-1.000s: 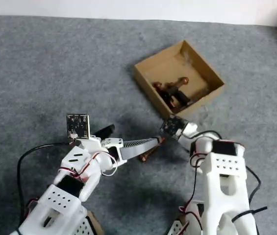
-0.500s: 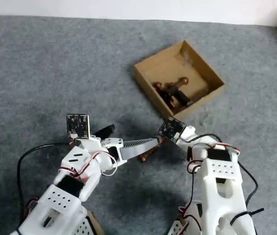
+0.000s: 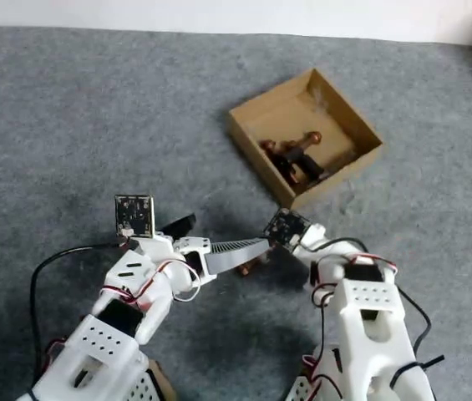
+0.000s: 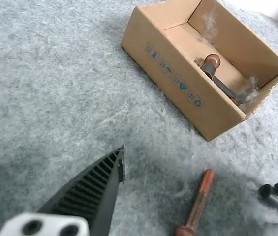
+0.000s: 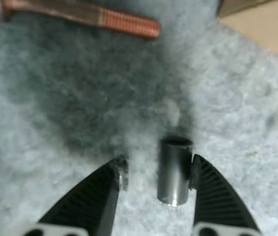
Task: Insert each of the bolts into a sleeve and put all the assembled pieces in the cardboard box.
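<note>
Some joined pieces (image 3: 294,159) are in the brown cardboard box (image 4: 178,88), but a dark metal sleeve (image 5: 174,169) between the open fingers of the right gripper (image 5: 158,166) and a copper bolt (image 5: 99,17) just past them are not joined yet, and the left gripper (image 3: 225,233) is open too.

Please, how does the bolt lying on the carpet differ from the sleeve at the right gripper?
The bolt is copper-coloured; the sleeve is dark grey. The bolt is long and thin with a threaded end; the sleeve is a short, smooth, hollow tube. The sleeve sits between the open fingers of the right gripper; the bolt lies apart, outside them. Both rest on the grey carpet, not in the cardboard box.
</note>
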You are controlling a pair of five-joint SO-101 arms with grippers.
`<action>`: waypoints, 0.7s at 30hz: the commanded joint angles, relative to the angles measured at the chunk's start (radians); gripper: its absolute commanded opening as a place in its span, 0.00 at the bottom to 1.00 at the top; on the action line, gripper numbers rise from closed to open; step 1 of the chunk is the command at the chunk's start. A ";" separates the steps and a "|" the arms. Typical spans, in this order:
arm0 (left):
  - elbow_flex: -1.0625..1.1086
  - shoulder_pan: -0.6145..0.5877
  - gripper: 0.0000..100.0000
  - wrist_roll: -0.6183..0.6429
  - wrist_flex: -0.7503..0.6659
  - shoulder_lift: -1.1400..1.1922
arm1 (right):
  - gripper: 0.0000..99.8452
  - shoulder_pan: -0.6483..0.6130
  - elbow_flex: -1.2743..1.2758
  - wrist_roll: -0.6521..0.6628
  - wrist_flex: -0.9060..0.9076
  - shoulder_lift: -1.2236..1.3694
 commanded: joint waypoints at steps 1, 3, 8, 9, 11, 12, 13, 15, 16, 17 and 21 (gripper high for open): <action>-0.013 -0.013 0.60 -0.008 -0.011 -0.012 | 0.18 -0.027 0.058 -0.009 -0.071 -0.013; -0.013 -0.013 0.60 -0.008 -0.011 -0.012 | 0.18 -0.027 0.084 -0.051 -0.113 -0.013; -0.013 -0.013 0.60 -0.008 -0.011 -0.012 | 0.05 -0.022 0.102 -0.175 -0.223 -0.015; -0.013 -0.013 0.60 -0.008 -0.011 -0.012 | 0.00 -0.022 0.102 -0.195 -0.232 -0.015; -0.013 -0.013 0.60 -0.008 -0.011 -0.012 | 0.02 -0.021 0.102 -0.236 -0.237 -0.015; -0.013 -0.013 0.60 -0.008 -0.011 -0.012 | 0.00 -0.021 0.097 -0.258 -0.237 -0.016; -0.013 -0.013 0.60 -0.008 -0.011 -0.012 | 0.00 -0.021 0.094 -0.284 -0.237 -0.018; -0.013 -0.013 0.60 -0.008 -0.011 -0.012 | 0.00 -0.015 0.094 -0.362 -0.234 -0.025; -0.013 -0.015 0.60 -0.008 -0.011 -0.012 | 0.00 -0.002 0.094 -0.410 -0.234 -0.027; -0.013 -0.015 0.60 -0.006 -0.011 -0.012 | 0.00 0.008 0.087 -0.457 -0.234 -0.027; -0.015 -0.015 0.60 -0.005 -0.011 -0.012 | 0.00 0.047 -0.007 -0.641 -0.232 -0.027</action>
